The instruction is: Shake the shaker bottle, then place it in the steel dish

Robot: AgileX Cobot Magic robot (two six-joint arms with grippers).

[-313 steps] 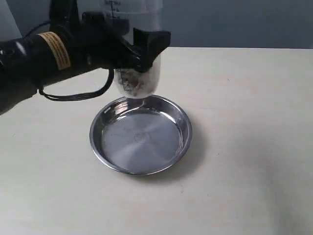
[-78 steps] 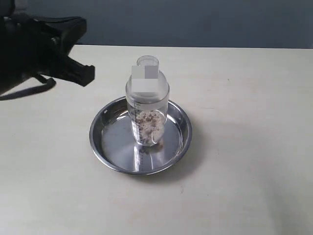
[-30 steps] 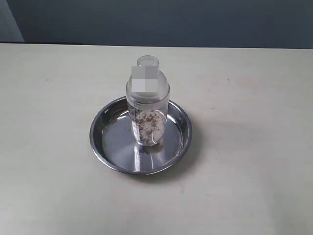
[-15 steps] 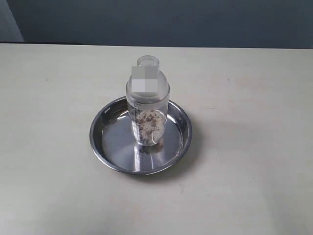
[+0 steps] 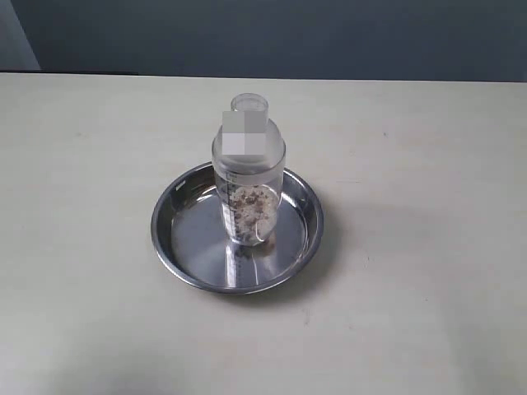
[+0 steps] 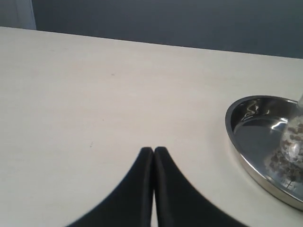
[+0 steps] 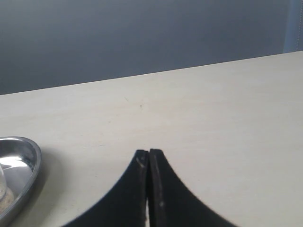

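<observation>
Largest of all, a pale cream table (image 5: 428,313), running back to a far edge under a dark blue-grey wall (image 5: 346,37). On it, well in from that far edge and a little left of the middle of the visible top, the steel dish (image 5: 156,234): round, shallow, shiny, raised rim, flat on the tabletop. Inside the dish, upright near the middle of its floor, the shaker bottle (image 5: 247,177), frosted clear plastic, far narrower than the dish, clear of the rim all round. Next in size, the left gripper (image 6: 154,150), shown by its own wrist camera: two black fingers pressed together tip to tip, pinching nothing, poised above plain tabletop. From there, the steel dish (image 6: 246,142) with the foot of the shaker bottle (image 6: 294,137) ahead and off to one side, well apart from the fingertips, bare table between. Likewise the right gripper (image 7: 148,152): black fingers closed against each other, only a hairline seam between them, gripping nothing, over the table, with part of the dish and of the bottle's foot (image 7: 28,165) in sight, well apart from the tips. Smaller again, in the bottle's lower part, a heap of brown and pale granules (image 5: 249,210). Down the bottle's side, a dark printed measuring scale (image 5: 230,191). Smallest, on top of the dome, a small round clear cap (image 5: 249,104).
</observation>
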